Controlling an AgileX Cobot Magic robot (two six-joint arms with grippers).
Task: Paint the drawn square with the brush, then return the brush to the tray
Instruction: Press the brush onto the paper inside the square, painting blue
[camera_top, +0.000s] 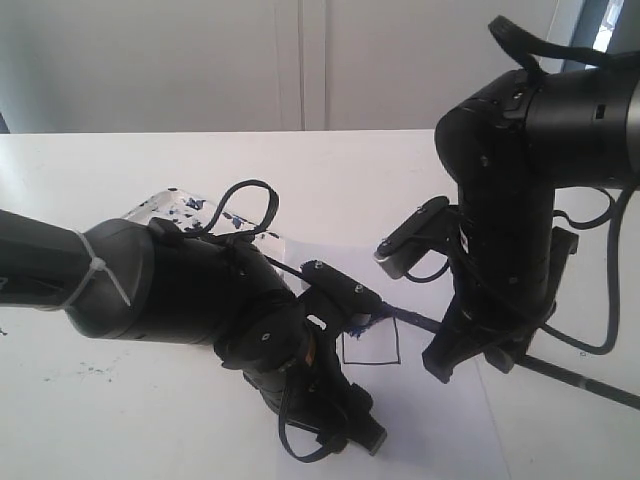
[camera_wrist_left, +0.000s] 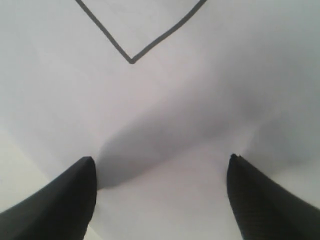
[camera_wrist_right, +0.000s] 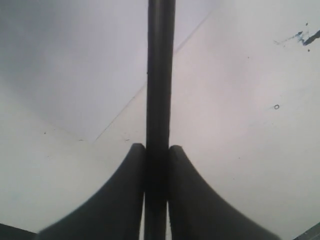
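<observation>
right gripper (camera_wrist_right: 157, 150) is clamped tight on the long thin black brush (camera_top: 580, 380). The shaft runs from the right edge of the frame in toward centre. Its tip end is at the top edge of the small black-outlined drawn square (camera_top: 372, 348), centre frame, inside looks white. left gripper (camera_wrist_left: 160, 160) has its fingers spread wide with nothing between them, low over the white paper sheet (camera_top: 440, 420). The shallow white tray (camera_top: 165, 210) with blue splatter is upper left, mostly hidden behind the left arm.

No readable text, labels or numbers anywhere.
</observation>
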